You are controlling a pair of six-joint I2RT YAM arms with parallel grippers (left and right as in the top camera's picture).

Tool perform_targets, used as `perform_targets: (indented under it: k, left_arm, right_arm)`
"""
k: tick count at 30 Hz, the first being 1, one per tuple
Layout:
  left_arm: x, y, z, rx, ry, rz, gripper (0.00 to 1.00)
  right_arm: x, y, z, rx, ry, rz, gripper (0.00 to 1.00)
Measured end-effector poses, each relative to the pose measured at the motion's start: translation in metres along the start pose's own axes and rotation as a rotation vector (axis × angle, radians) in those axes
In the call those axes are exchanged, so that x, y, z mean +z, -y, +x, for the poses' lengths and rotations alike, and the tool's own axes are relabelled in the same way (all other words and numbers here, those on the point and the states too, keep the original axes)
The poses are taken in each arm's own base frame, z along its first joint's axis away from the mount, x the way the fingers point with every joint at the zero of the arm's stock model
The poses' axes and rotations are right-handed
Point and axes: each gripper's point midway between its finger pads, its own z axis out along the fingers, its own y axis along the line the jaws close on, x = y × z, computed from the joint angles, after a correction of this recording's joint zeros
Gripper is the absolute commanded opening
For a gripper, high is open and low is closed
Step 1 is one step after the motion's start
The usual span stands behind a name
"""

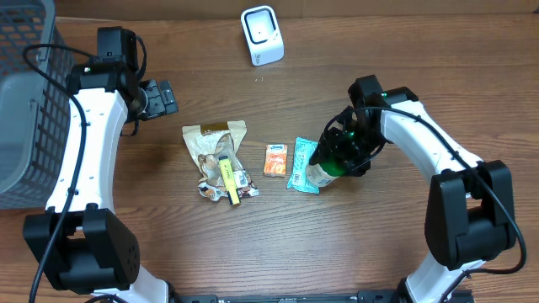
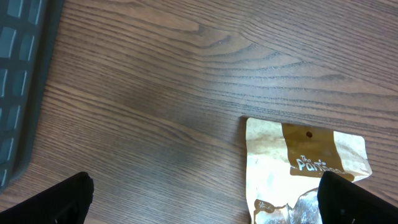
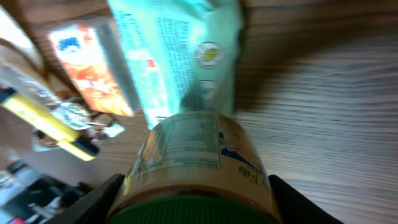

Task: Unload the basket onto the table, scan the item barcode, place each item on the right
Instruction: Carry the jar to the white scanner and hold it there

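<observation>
Reading largest first: grey basket [image 1: 25, 50] at L edge; brown pouch [image 2: 305, 163] printed "The Pant…", rest cut off; green-lidded jar [image 3: 199, 168], label txt blurred, clamped in R gripper [image 3: 196, 196], touching teal packet [image 3: 180, 56] right of centre. L gripper [image 2: 205, 202] fingers spread wide.

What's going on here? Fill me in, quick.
The right gripper is closed around a green-lidded jar, low over the table beside the teal packet. The left gripper hangs open near the brown snack bag, holding nothing. The white scanner stands farther back, and the jar is not yet in front of it.
</observation>
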Motion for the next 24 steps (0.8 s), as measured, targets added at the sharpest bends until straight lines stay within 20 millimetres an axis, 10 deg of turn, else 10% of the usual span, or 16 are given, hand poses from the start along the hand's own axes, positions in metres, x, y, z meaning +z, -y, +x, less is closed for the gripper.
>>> perform_targets:
  k: [6,24]
  left_arm:
    - [0.0,0.0,0.0,0.0,0.0,0.0,1.0]
    - [0.0,0.0,0.0,0.0,0.0,0.0,1.0]
  right_arm:
    - [-0.049,-0.016,-0.009,-0.038,0.045,0.024,0.04]
    - [-0.304,-0.173,-0.079,-0.482,0.933,-0.171,0.04]
